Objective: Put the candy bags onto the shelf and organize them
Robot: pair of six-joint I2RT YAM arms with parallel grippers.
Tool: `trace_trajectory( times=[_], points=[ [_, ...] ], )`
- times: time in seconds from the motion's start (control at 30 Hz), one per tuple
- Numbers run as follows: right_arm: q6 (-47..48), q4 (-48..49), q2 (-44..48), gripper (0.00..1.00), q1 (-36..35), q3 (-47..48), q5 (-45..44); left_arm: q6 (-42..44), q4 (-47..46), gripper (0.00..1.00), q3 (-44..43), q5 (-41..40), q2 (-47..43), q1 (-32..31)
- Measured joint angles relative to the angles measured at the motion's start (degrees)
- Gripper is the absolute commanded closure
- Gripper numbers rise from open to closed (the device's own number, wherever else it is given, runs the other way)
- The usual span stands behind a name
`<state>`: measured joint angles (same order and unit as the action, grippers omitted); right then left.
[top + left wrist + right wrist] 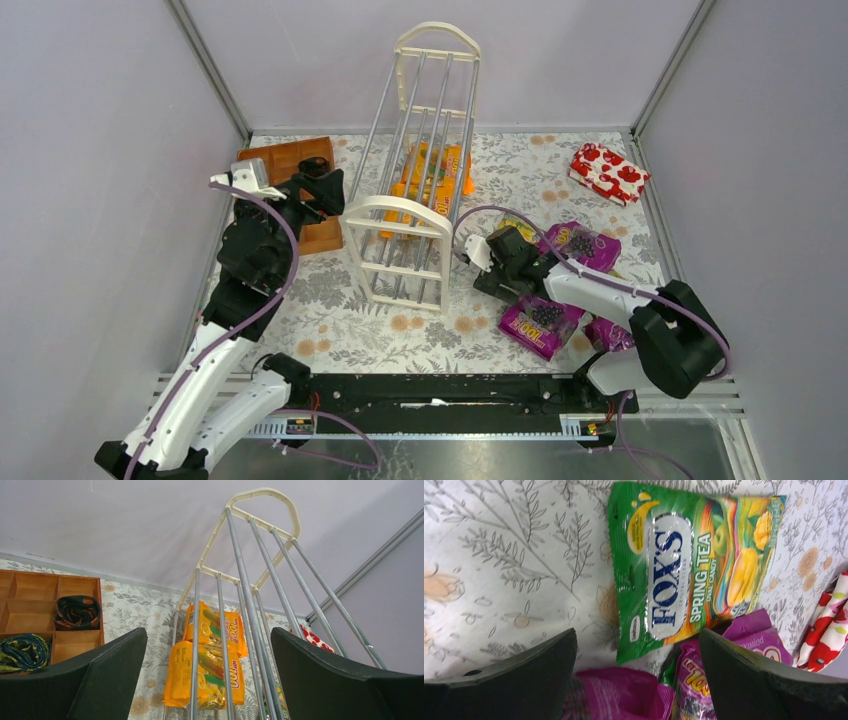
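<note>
Just beyond right end effector (636, 645), green bag (684, 565)

Shelf (398, 206): cream-white rack with silver rods, at mid-worktop.
Orange candy bags (437, 168): seen through the rods, at the shelf's far end.
Purple candy bags (541, 324): scattered right of the shelf.
Left end effector (325, 186): just beside the shelf's left side, above the wooden tray (290, 160).
Right end effector (503, 250): low among the purple candy bags.
Red-and-white cloth (610, 172): far right corner.
Worktop (330, 300): floral-patterned.
</note>
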<state>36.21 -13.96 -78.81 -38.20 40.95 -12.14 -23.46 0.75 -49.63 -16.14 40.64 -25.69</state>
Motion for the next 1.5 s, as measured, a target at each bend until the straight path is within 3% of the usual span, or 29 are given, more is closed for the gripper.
trace_trajectory(
  times=[0.2,0.33,0.47,0.63,0.83,0.87,0.9,1.23,1.37,1.5],
  points=[
    [0.7,5.3,-4.0,0.15,0.0,0.0,-3.1,0.1,-0.2,0.01,0.0,-1.2,-0.1,-0.4],
    [0.9,8.3,-7.6,0.32,0.0,0.0,-7.0,0.2,-0.5,0.01,0.0,-1.6,-0.1,-0.5],
    [1.3,10.4,-10.4,0.41,0.0,0.0,-10.0,0.1,-0.5,0.01,0.0,-1.7,-0.2,-0.6],
    [1.5,11.6,-12.1,0.66,0.0,0.0,-11.4,0.1,-0.5,0.01,0.0,-1.7,-0.2,-0.6],
    [0.6,11.6,-12.6,0.83,0.0,0.0,-12.8,0.1,-0.5,0.01,0.0,-1.7,-0.2,-0.7],
    [0.1,11.2,-12.3,0.95,0.0,0.0,-12.8,0.1,-0.5,0.01,0.0,-1.7,-0.2,-0.7],
    [-0.5,10.7,-11.8,1.0,0.0,0.0,-12.7,0.1,-0.5,0.01,0.0,-1.8,-0.2,-0.7],
    [-15.7,5.9,3.4,1.0,1.1,0.0,-12.2,0.1,-0.5,0.01,0.0,-1.7,-0.2,-0.8],
    [-27.3,1.4,11.0,1.0,3.0,2.4,-12.2,0.0,-0.5,0.01,0.0,-1.7,-0.1,-0.9],
    [-43.1,-4.8,13.1,1.0,9.5,9.7,-10.4,-0.1,-0.7,0.01,0.0,-1.7,0.0,-0.9]
  ],
)
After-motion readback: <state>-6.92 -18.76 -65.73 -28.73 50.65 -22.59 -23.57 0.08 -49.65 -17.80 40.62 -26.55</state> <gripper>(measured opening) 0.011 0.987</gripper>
